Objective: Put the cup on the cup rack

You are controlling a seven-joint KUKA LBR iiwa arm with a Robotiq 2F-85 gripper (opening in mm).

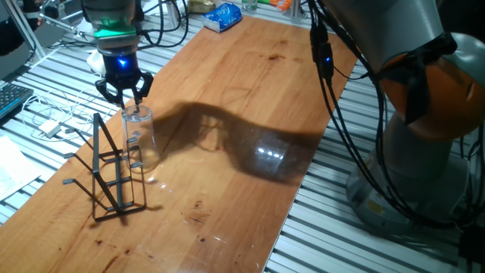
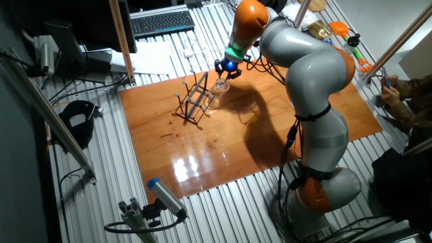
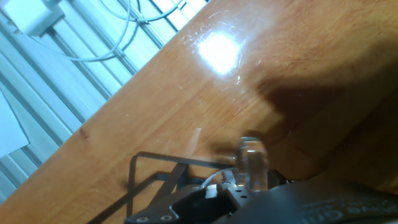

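A KUKA arm's claw (image 1: 125, 89) reaches for the rim of the clear tumbler (image 1: 139, 136) from above, its black fingers (image 1: 112, 91) part open at the top edge. The cup is upright just beside the black wire cup rack (image 1: 111, 176), on the side away from the bench's near edge, with its base close to the wooden bench (image 1: 250, 114); whether it is touching the wood cannot be told. The other fixed view shows the claw (image 2: 226, 69) poised over the cup (image 2: 220, 85) next to the rack (image 2: 194, 101), near the far edge of the bench (image 2: 202, 162). In the hand view the glass (image 3: 252, 163) shows as a pale blur above the rack's base wire (image 3: 155, 158).

The cup appears to be neither held nor hung yet. Doing the step well likely means lifting the tumbler clear of the slanted bars, tipping it mouth-down, and lowering it so an outward peg (image 1: 70, 182) enters the mouth. A grip on one wall of smooth glass would be slender, so slow rotation would guard against slipping. The rack is light wire and could shift if nudged, so the approach is best kept free of the uprights.
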